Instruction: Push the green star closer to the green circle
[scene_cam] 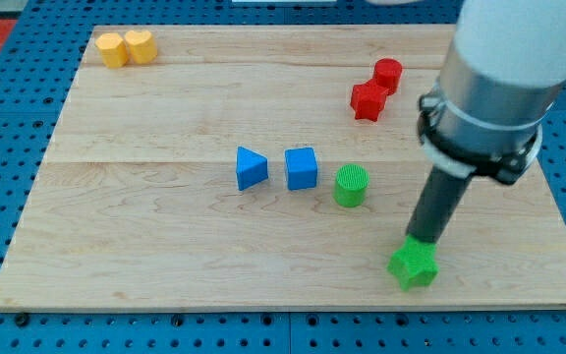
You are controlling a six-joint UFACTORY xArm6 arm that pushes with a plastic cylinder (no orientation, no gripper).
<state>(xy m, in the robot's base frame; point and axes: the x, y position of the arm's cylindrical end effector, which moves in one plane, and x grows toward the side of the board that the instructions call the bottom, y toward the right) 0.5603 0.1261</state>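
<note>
The green star (414, 265) lies near the view's bottom right of the wooden board. The green circle (351, 185) stands up and to the left of it, a short gap apart. My tip (420, 239) is at the star's upper edge, touching or almost touching it, on the side facing the view's top. The dark rod rises from there to the grey and white arm at the view's upper right.
A blue cube (302, 168) and a blue triangle (251, 168) stand left of the green circle. A red star (367, 100) and a red cylinder (388, 74) are at the top right. Two yellow blocks (126, 47) sit at the top left corner. The board's bottom edge (283, 307) is close below the star.
</note>
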